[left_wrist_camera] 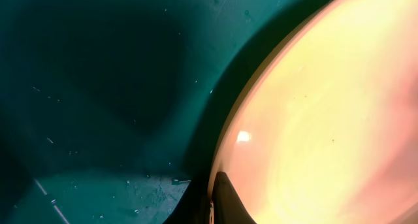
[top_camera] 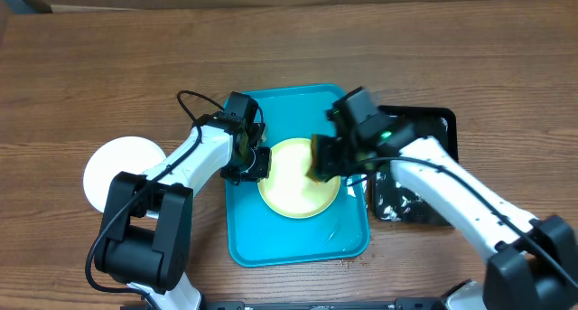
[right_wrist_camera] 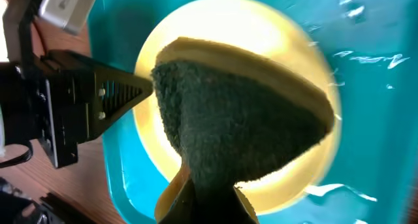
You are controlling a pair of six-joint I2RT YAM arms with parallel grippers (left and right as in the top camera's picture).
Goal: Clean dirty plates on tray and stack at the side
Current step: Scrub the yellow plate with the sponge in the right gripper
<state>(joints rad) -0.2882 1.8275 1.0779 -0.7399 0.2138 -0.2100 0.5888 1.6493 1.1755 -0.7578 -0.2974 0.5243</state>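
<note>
Wooden table, seen from overhead. Turquoise tray lies at centre, long side running away from the robot. Black tray is just beside its right edge, partly under the right arm; its contents are unclear.

Yellow-green plate lies flat in the turquoise tray, near the middle. White plate sits on the bare table left of the tray, apart from it; I cannot tell whether it is one plate or a stack.

Sponge, dark green scouring face over a yellow body, is over the right part of the yellow-green plate.

Right gripper: fingers pinched on the sponge's lower end.

Left gripper: at the plate's left rim, which runs between its two fingers, closed onto it.
</note>
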